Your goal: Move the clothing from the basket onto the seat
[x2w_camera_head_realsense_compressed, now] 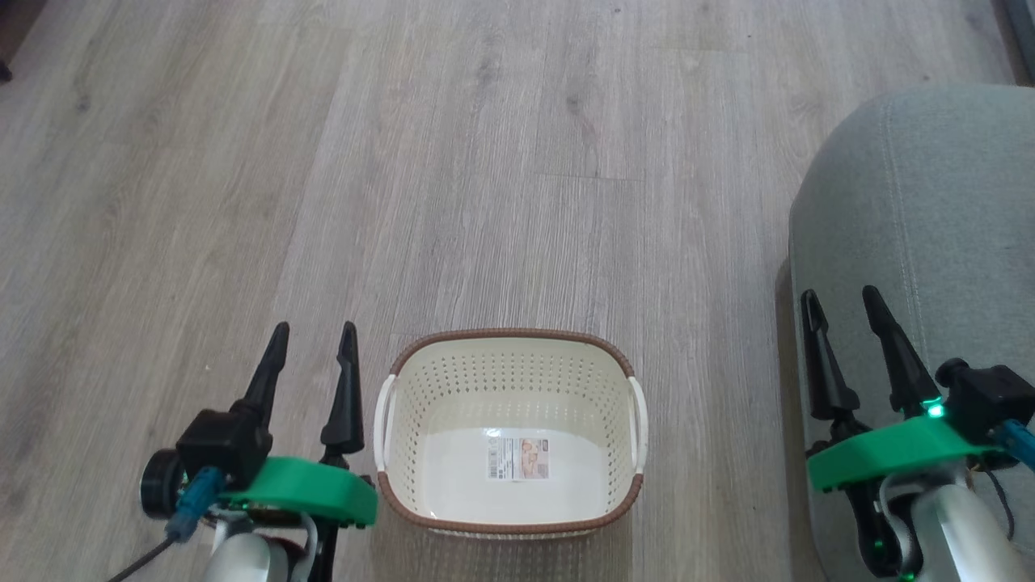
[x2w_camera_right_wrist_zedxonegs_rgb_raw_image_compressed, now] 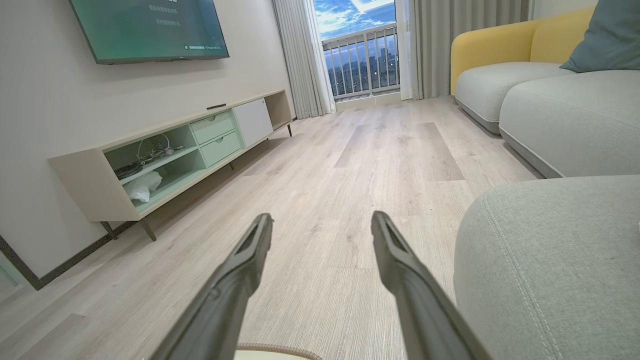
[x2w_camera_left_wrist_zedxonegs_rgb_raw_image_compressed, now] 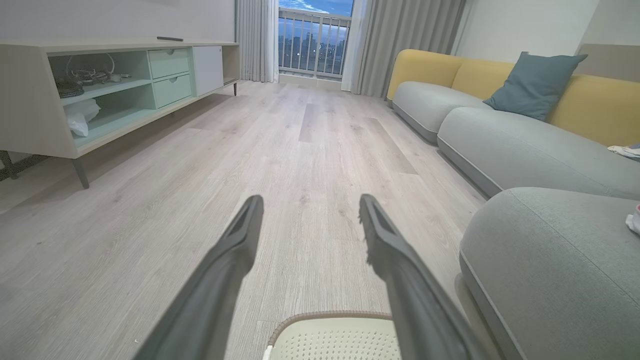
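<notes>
At near left the left arm (x2w_camera_head_realsense_compressed: 242, 562) held low, left end effector (x2w_camera_head_realsense_compressed: 314, 327) pointing far, fingers apart, just left of the basket (x2w_camera_head_realsense_compressed: 509, 333) on the floor (x2w_camera_head_realsense_compressed: 485, 162), right arm (x2w_camera_head_realsense_compressed: 962, 525) near right, right end effector (x2w_camera_head_realsense_compressed: 840, 293) equally apart, above the left edge of the seat (x2w_camera_head_realsense_compressed: 930, 202).

Basket (x2w_camera_head_realsense_compressed: 509, 525) open-topped; seat (x2w_camera_head_realsense_compressed: 930, 226) flanks right; floor (x2w_camera_head_realsense_compressed: 404, 162) ahead bare.

Cream perforated brown-rimmed plastic basket (x2w_camera_head_realsense_compressed: 509, 333), lower centre; grey-green upholstered seat (x2w_camera_head_realsense_compressed: 930, 202), right edge; left gripper (x2w_camera_head_realsense_compressed: 314, 327), right gripper (x2w_camera_head_realsense_compressed: 840, 293), fingers parted, lower corners.
</notes>
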`<state>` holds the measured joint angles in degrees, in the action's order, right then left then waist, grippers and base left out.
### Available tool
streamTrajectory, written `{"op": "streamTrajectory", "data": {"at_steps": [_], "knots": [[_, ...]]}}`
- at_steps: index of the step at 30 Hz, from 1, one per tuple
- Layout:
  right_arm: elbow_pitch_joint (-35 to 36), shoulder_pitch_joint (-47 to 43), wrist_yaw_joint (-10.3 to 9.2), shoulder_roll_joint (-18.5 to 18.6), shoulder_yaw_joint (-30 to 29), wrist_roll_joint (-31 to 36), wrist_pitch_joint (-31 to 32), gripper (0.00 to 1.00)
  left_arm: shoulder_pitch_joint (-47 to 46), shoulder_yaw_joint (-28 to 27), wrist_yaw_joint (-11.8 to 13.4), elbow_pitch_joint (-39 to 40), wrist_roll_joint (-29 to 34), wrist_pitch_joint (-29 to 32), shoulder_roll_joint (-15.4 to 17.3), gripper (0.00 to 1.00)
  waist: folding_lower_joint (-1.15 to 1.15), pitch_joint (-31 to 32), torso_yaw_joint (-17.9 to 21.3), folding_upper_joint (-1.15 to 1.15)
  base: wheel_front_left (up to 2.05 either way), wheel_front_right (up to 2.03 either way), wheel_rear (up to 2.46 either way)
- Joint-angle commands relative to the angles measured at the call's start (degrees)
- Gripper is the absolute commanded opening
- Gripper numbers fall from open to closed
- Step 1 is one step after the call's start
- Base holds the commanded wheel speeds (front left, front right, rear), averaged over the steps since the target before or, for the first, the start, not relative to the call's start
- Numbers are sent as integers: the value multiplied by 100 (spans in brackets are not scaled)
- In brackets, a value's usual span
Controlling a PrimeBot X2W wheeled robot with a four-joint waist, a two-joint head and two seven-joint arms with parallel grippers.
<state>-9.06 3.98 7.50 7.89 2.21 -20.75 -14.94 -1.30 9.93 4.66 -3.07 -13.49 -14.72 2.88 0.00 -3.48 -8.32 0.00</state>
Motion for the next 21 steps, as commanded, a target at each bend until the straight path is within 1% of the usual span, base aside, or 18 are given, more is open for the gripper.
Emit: {"op": "streamTrajectory", "data": {"at_steps": [1,7,8,12,21], "knots": [[160,200,-1,96,122,-48,-6,100,-209,-217,-38,161,-32,-28,0,100,0,-2,9,0,0,0,0],[155,231,-1,95,122,-72,-6,100,-218,-213,-89,154,-66,-28,-1,100,0,-30,47,0,0,0,0],[-23,10,0,1,3,-51,0,0,0,-32,-71,-12,-24,0,0,0,0,-30,49,0,0,0,0],[-391,-127,0,-53,33,-57,1,0,140,-19,-79,-395,-32,5,1,0,0,-32,52,0,0,0,0],[-425,-120,0,-81,-20,-617,156,0,124,-86,-158,-454,-688,120,44,0,0,-4,113,0,0,0,0]]}}
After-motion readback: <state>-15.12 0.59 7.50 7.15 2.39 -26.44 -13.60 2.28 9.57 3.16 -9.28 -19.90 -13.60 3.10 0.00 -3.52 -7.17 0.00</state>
